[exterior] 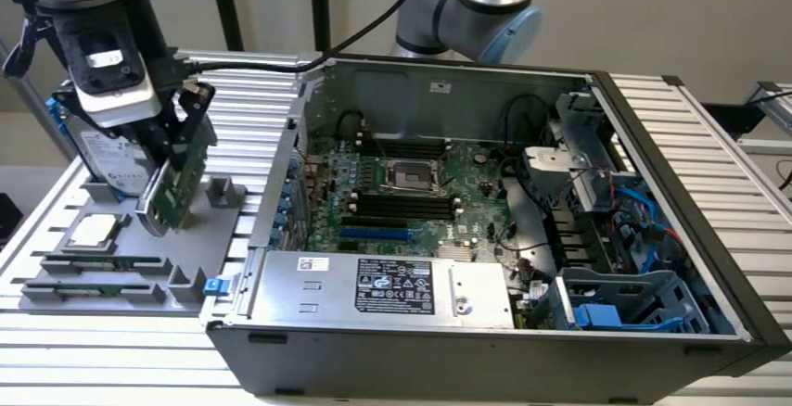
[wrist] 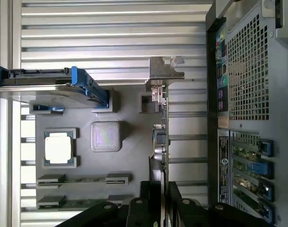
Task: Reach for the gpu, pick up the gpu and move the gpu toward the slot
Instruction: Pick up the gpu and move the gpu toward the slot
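— Whereabouts of the gpu (exterior: 173, 193)?
— Up on edge over the gray tray (exterior: 111, 299), near its far corner, on the side toward the open computer case (exterior: 495, 360). Pinched between the gripper (exterior: 173, 158) fingers (wrist: 145, 194), closed onto the board's faces.
— Long axis?
— Straight out from the fingertips, silver bracket (wrist: 165, 73) at the far end.

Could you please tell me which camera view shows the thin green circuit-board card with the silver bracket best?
The exterior view: the thin green circuit-board card shows its flat face there, held in the gripper. The wrist view shows it edge-on, with its silver metal bracket at the far end.
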Action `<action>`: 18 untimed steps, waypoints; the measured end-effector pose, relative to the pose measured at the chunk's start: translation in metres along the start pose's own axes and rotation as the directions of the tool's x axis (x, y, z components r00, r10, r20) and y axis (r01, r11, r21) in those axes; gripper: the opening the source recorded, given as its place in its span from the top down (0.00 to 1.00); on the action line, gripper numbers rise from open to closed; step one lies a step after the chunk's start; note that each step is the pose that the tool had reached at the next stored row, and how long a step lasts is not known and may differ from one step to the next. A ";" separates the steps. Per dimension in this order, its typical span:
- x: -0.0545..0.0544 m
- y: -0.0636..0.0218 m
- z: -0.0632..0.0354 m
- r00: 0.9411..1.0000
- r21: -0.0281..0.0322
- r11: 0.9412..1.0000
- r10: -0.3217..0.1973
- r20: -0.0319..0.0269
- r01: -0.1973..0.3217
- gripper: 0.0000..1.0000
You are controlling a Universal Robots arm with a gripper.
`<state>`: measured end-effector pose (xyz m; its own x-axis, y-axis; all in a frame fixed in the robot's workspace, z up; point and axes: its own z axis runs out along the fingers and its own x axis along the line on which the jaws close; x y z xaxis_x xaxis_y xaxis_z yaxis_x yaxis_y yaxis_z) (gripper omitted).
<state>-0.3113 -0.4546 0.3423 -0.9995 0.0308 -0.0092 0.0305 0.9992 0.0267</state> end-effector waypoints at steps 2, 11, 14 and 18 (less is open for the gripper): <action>-0.003 0.0001 -0.0091 1.000 0.000 1.000 0.000 -0.001 0.000 0.74; -0.036 -0.0002 -0.0498 1.000 0.000 1.000 0.000 -0.011 0.000 0.74; -0.049 -0.0002 -0.0631 1.000 0.000 1.000 0.000 -0.016 0.000 0.74; -0.067 0.0004 -0.0785 1.000 -0.003 1.000 0.001 -0.025 -0.001 0.74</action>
<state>-0.2452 -0.4584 0.4214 -0.9994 0.0307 0.0161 0.0312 0.9991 0.0293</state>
